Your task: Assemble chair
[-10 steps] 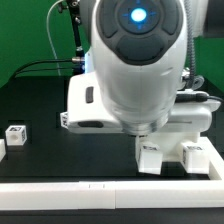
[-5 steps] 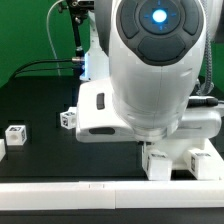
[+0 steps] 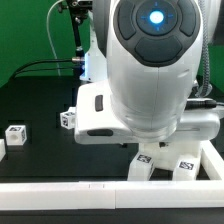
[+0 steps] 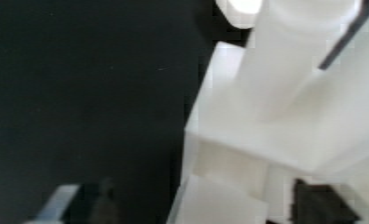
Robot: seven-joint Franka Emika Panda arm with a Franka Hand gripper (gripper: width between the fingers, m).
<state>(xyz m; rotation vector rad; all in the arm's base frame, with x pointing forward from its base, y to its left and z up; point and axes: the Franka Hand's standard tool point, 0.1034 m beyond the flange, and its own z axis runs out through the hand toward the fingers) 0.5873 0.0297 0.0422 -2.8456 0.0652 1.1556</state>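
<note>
a franka arm [image 3: 150, 70] loomed over a black table [image 3: 40, 105], its white casing filling most of the exterior view and a blue light [image 3: 152, 15] glowing at 12 o'clock. the partly built chair [image 3: 98, 110], a chunky white body, sat below the casing toward 5 o'clock, much of it hidden by the arm. two tagged blocks [image 3: 146, 161] poked out below the casing at 5 o'clock, side by side, their black-and-white squares facing up. they lay near the white rail [image 3: 60, 190] that ran along the table's edge at 6 o'clock. whether they were joined to the body could not be seen. a small tagged cube [image 3: 68, 120] showed at the casing's 9 o'clock side. well apart, at 8 o'clock, a loose block [image 3: 15, 133] with a tag lay on the table, and another white piece [image 3: 2, 145] was cut off by the frame edge just beside it. dark cables [image 3: 45, 65] trailed across a green backdrop [image 3: 25, 35] at 10 o'clock. in the wrist view, a blurred white chair part [image 4: 270, 120] rose very close to the lens against the black table. the claw [image 4: 195, 205] sat to either side of it, one grey finger [image 4: 71, 205] standing clear over the dark surface and the other showing only as a dark strip at the part's far side. whether the claw was clenched on the part or released could not be told from either view.
</note>
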